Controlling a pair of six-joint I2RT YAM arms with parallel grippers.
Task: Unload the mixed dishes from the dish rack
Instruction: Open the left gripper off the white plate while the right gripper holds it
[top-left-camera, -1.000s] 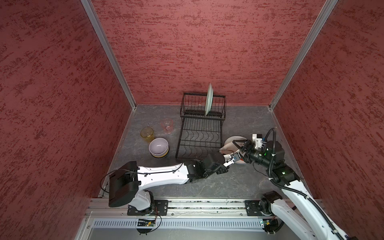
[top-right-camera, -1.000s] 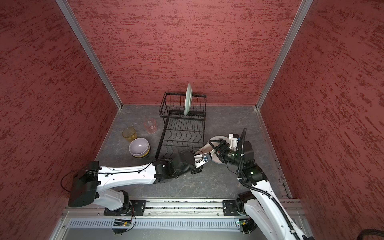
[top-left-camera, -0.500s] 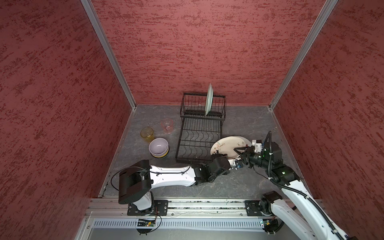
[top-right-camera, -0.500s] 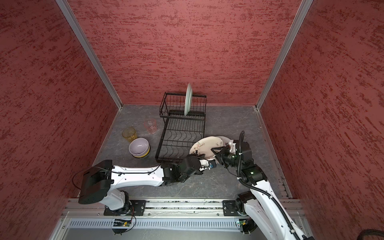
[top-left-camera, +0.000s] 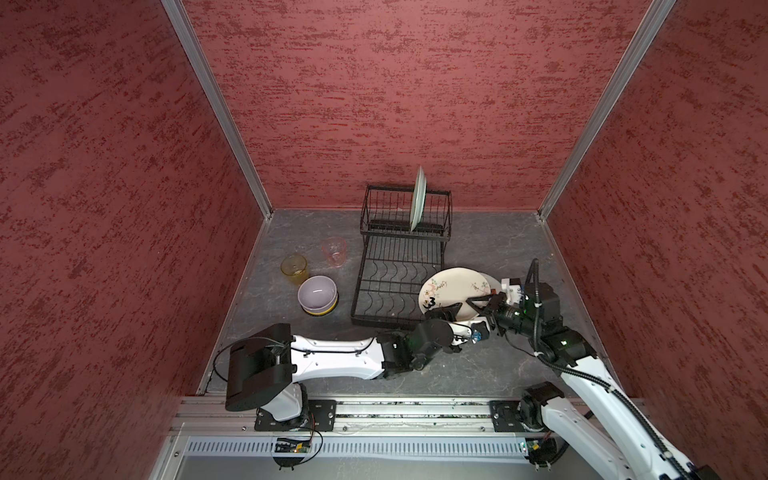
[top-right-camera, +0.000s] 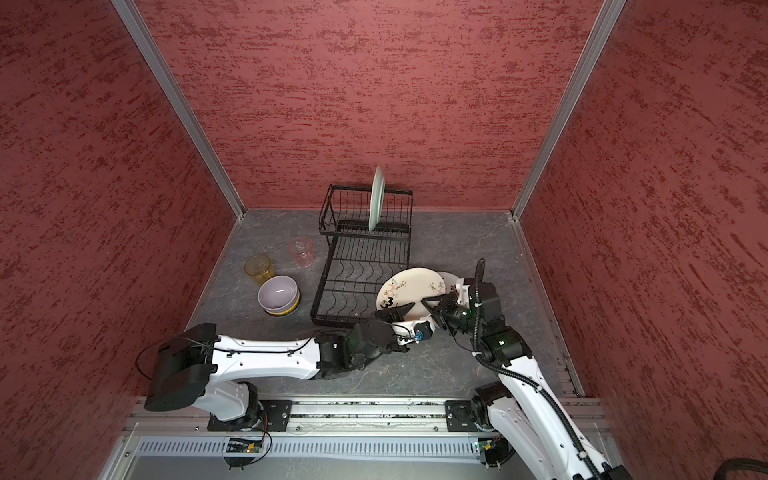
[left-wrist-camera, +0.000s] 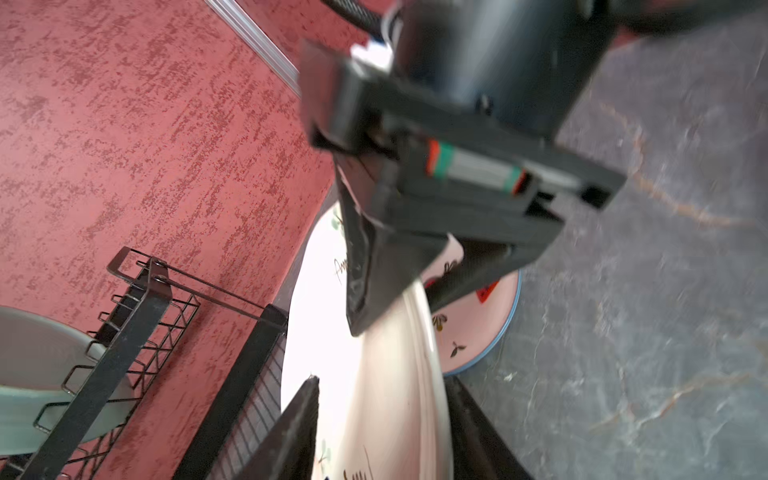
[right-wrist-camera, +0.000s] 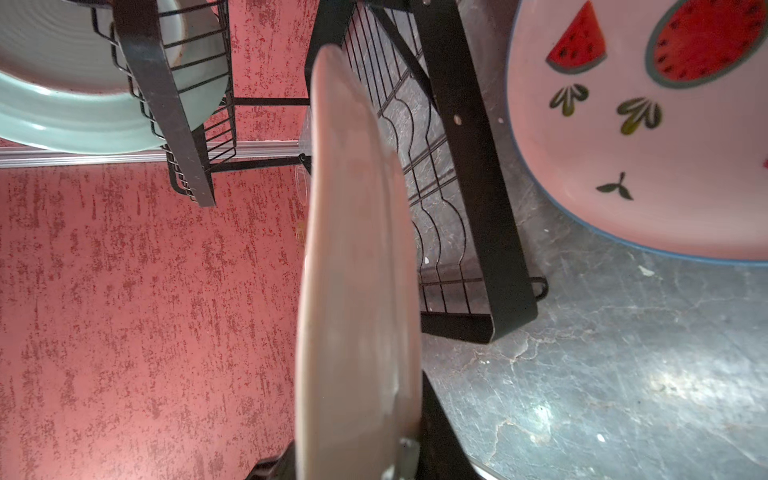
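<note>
**One plate between two arms, one more in the rack**

Red textured walls close in a grey, stone-look table (top-left-camera: 490, 245). Nearest the rail, the left arm lies low across the front. The left gripper (top-left-camera: 445, 310) sits at the near rim of a white flowered plate (top-left-camera: 451, 286). In the left wrist view its fingers stand apart on either side of that rim, a loosened straddle rather than a clamp. I cannot tell whether either pad touches the plate.

The right gripper (top-left-camera: 478, 305) comes in from the right and pinches the same plate, one finger on its upper face and one beneath. The plate hangs tilted just off the rack's right front corner. It partly covers a watermelon plate (right-wrist-camera: 623, 145) that lies flat on the table.

Left of the rack stands a lilac bowl (top-left-camera: 316, 293) nested in a yellow bowl (top-left-camera: 328, 309). Behind them are an amber tumbler (top-left-camera: 294, 268) and a pink tumbler (top-left-camera: 334, 250), both upright on the table.

The dish rack (top-left-camera: 399, 237) has a bare lower tier. Only a pale green plate (top-left-camera: 417, 199) stands on edge in a slot of the raised back tier.

The unloading looks close to done. This appears to be a handover, with the right arm taking the weight. What remains is to lay the flowered plate down and fetch the green one.
</note>
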